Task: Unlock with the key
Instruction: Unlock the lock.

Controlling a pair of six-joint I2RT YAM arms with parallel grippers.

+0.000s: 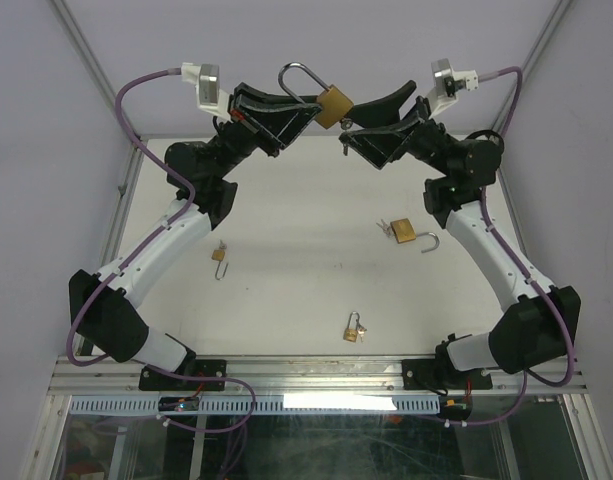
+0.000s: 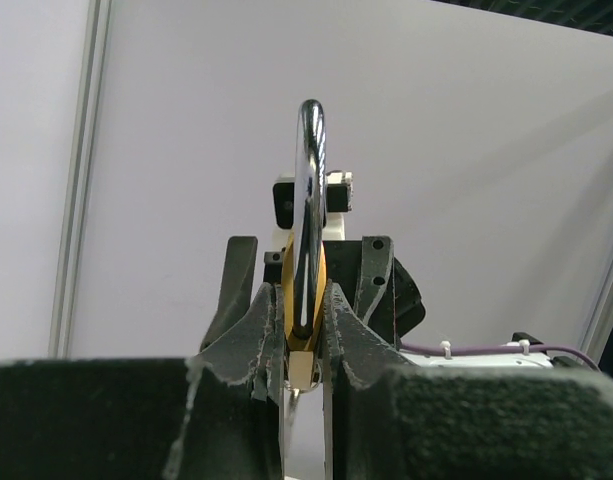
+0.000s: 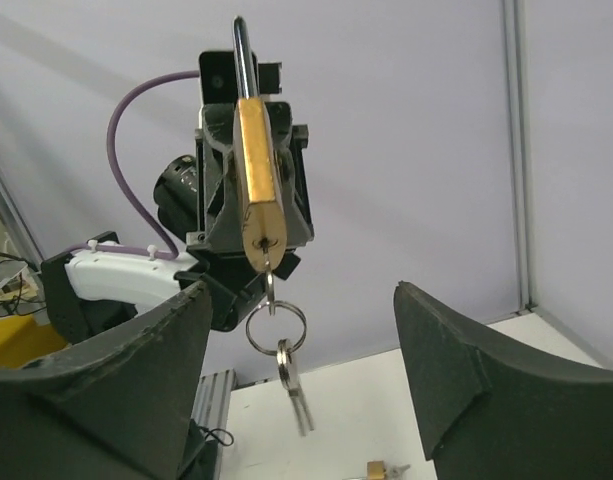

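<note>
Ok, we've got the brass padlock (image 1: pixel 334 105) up in the air, well above the worktop (image 1: pixel 286 290), at the far end betw. the two arms. The left pincer (image 1: pixel 304 115) is clamped narrow on it. On the left wrist cam we see its fingers (image 2: pixel 256 330) pinching the lock body from both sides, w/ the steel shackle (image 2: pixel 308 190) standing up out of the grip. The right pincer (image 1: pixel 348 128) is spread wide w/ nothing in it, and its tips sit just beside the lock on the right, not touching. On the right wrist cam the lock shows edge-on, ahead of and above the gap, roughly midway betw. the two fingers (image 3: pixel 136 380). The key (image 3: pixel 265 262) sits in the keyhole at the bottom of the body. A key ring (image 3: pixel 276 328) w/ a second key (image 3: pixel 292 385) dangles from it, free of both fingers. Shackle popped or latched? We can't tell from these angles. Down on the worktop there's a large padlock (image 1: pixel 406 233) w/ its shackle swung open near the right arm, a small padlock (image 1: pixel 219 255) by the left arm, and a third padlock (image 1: pixel 353 330) w/ keys near the front edge.
</note>
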